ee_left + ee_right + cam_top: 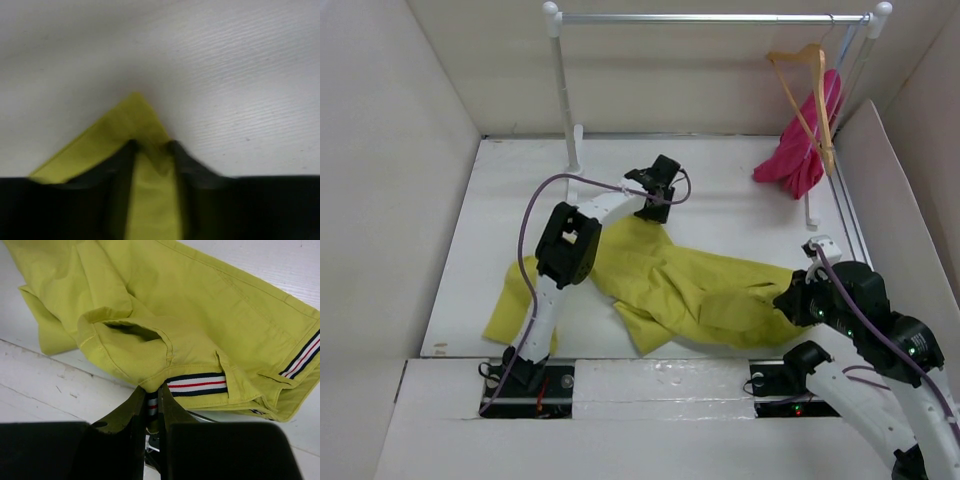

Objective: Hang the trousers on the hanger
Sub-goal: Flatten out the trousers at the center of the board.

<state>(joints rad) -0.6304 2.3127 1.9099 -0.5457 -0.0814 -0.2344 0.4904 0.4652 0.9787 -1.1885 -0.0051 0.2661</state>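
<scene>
The yellow-green trousers (690, 285) lie spread across the middle of the white table. My left gripper (653, 210) is shut on a far corner of the trousers (131, 122), its cloth pinched between the dark fingers (117, 165). My right gripper (798, 300) is shut on the striped waistband of the trousers (165, 335) at their near right end. The tan wooden hanger (810, 90) hangs by its hook from the right end of the rail, apart from both grippers.
A white-and-silver clothes rail (710, 18) stands across the back. A magenta-pink garment (802, 150) hangs by the hanger at the far right. Beige walls enclose the table on the left, back and right. A white ledge (650, 375) runs along the near edge.
</scene>
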